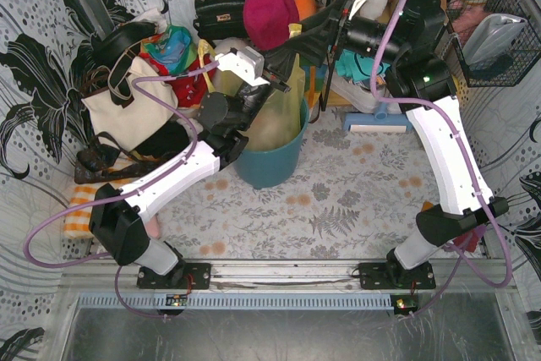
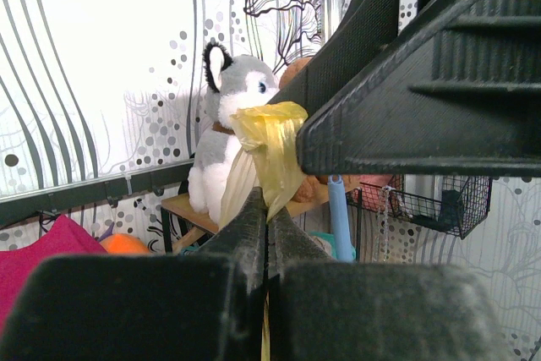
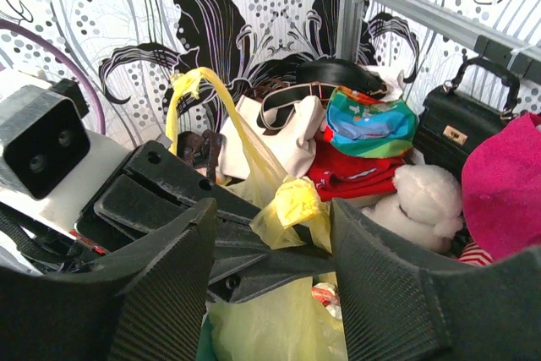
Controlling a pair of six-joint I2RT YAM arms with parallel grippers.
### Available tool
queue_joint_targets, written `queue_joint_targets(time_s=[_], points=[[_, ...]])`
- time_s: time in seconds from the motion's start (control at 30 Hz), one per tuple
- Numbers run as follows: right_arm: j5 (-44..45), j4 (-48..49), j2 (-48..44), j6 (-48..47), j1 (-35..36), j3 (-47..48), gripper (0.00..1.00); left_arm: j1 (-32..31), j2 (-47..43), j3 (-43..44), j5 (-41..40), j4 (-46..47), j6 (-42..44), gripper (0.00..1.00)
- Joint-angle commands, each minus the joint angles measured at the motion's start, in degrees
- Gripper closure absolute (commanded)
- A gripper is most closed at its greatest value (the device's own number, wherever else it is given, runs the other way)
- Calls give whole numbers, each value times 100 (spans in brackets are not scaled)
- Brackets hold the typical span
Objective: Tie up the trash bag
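thin yellow-green film, crinkly and see-through: the trash bag [image 3: 270,327] sits in the teal bin [image 1: 272,168] toward the far middle of the table [image 1: 338,209], between the two arms, its body down in the bin and its mouth drawn upward. it looks very light and wholly limp, so i judge it will hold no shape by itself. the film is likely slippery and could tear or slide out of a pinch if pulled hard. the sensible places to take hold are the gathered ears at the rim, not the slack wall lower down. one ear [image 3: 296,200] stands bunched just in front of the right gripper [image 3: 275,234], and a thinner strip [image 3: 196,95] arches up to its left.

the left gripper [image 2: 268,202] is clenched on a fold of the bag, fingers pressed together with yellow film puffing out above them. the right gripper's fingers are spread wide and hold nothing, one on either side of the bag's top and of the left gripper.

the bag's long axis runs roughly upright: closed bottom in the bin, open end up.
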Motion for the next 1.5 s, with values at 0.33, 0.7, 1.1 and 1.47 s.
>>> queue_joint_targets(time_s=[0.33, 0.7, 1.1, 1.47], points=[[-70, 587, -39, -295, -18, -154, 70, 55, -218, -78, 45, 270, -40, 100], [200, 938, -45, -221, -18, -51, 100, 63, -190, -87, 46, 256, -49, 100], [174, 1211, -133, -96, -18, -84, 100, 64, -179, -56, -13, 231, -44, 97], [97, 1348, -207, 52, -18, -414, 100, 64, -137, 358, -121, 73, 2, 46]])
